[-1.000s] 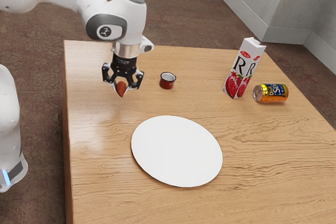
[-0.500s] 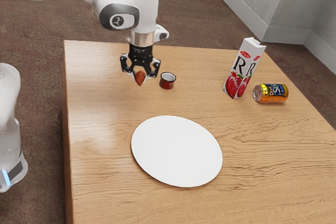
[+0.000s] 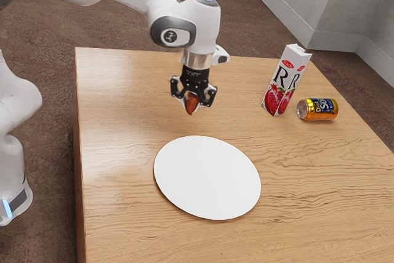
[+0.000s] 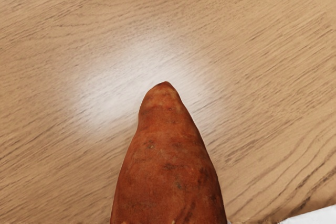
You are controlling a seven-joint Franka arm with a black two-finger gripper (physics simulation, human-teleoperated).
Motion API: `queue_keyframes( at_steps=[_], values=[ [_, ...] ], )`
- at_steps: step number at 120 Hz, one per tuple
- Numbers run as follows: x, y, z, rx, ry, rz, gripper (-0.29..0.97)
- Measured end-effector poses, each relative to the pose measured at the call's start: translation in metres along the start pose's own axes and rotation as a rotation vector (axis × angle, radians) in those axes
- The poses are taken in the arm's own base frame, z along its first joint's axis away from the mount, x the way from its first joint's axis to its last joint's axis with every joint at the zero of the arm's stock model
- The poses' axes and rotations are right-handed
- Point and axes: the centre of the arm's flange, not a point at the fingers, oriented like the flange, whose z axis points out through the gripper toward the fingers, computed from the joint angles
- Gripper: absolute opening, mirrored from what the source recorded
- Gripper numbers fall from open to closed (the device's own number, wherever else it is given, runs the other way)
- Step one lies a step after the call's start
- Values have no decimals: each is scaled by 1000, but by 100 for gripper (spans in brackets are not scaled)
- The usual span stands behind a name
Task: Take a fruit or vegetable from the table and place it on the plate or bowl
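Observation:
My black gripper (image 3: pixel 192 100) is shut on a reddish-brown sweet potato (image 3: pixel 192 105), which hangs point-down above the wooden table. In the wrist view the sweet potato (image 4: pixel 167 166) tapers toward the tabletop below it. The white round plate (image 3: pixel 207 177) lies flat on the table, in front of the gripper and slightly to the exterior view's right. A corner of the plate (image 4: pixel 319 216) appears beside the sweet potato in the wrist view. The small red cup seen earlier is hidden behind my hand.
A strawberry juice carton (image 3: pixel 285 80) stands upright at the back right of the table (image 3: pixel 111 152). An orange soda can (image 3: pixel 317 109) lies on its side next to it. The table's left edge drops off to brown carpet.
My arm has carried the sweet potato toward the exterior view's right, from the table's left part to a spot just behind the plate, now covering the red cup.

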Motion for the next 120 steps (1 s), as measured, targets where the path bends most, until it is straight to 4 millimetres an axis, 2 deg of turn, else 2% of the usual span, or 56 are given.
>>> queue_keyframes(
  at_steps=[61, 72, 95, 110, 120],
  values=[
    [-11, 81, 23, 41, -96, 65, 14],
    [-15, 80, 29, 96, -139, 44, 14],
    [-41, 57, 43, 295, -379, -26, 14],
    [-75, 63, 57, 390, -484, 9, 14],
    [-89, 62, 64, 437, -529, 11, 14]
  ],
)
